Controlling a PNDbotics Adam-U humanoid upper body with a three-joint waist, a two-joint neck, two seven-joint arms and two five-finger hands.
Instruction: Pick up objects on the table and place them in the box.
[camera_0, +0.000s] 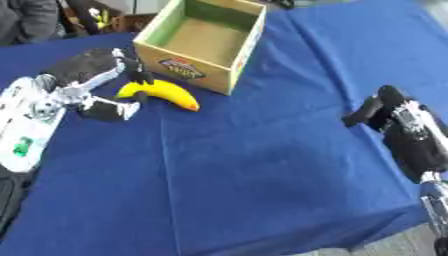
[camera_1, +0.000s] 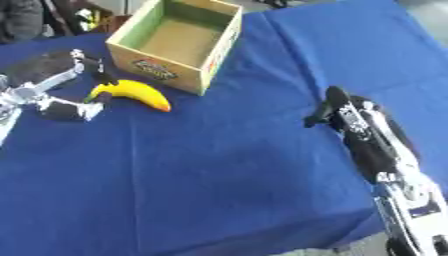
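Note:
A yellow banana (camera_0: 163, 93) lies on the blue cloth just in front of the box's near left corner. The cardboard box (camera_0: 187, 68), green inside, stands open at the back centre and looks empty. My left hand (camera_0: 91, 89) reaches in from the left. Its fingers (camera_0: 136, 74) stretch over the banana's left end and its thumb (camera_0: 112, 110) sits below that end, with a wide gap between them. The right hand (camera_1: 343, 114) hovers at the right side of the table, far from the banana, fingers relaxed and holding nothing.
The blue tablecloth (camera_0: 262, 165) spreads wide in the middle and front. The table's front edge runs through the lower right corner. A person stands at the far left edge.

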